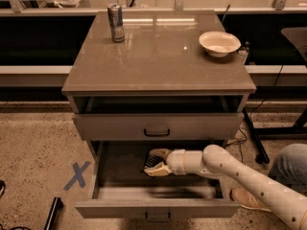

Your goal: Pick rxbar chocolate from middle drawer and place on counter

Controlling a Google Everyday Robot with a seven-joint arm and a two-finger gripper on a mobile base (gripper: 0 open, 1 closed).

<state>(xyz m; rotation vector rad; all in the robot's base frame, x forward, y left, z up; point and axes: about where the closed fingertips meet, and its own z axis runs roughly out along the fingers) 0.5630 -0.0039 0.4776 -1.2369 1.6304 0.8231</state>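
The middle drawer (158, 209) is pulled far out, showing its dark floor. My gripper (153, 163) reaches into it from the right, near the back middle. Its two pale fingers (158, 153) lie on either side of the rxbar chocolate (149, 162), a small black bar with white print, and close on it low over the drawer floor. The counter (158, 56) is the glossy grey-brown top of the cabinet, well above the gripper.
A slim silver can (115, 23) stands at the counter's back left and a pale bowl (219, 43) at its back right. The drawer above (158, 126) sticks out slightly over the open one. A person's leg and shoe (249, 198) are at the right. A blue X (76, 175) marks the floor.
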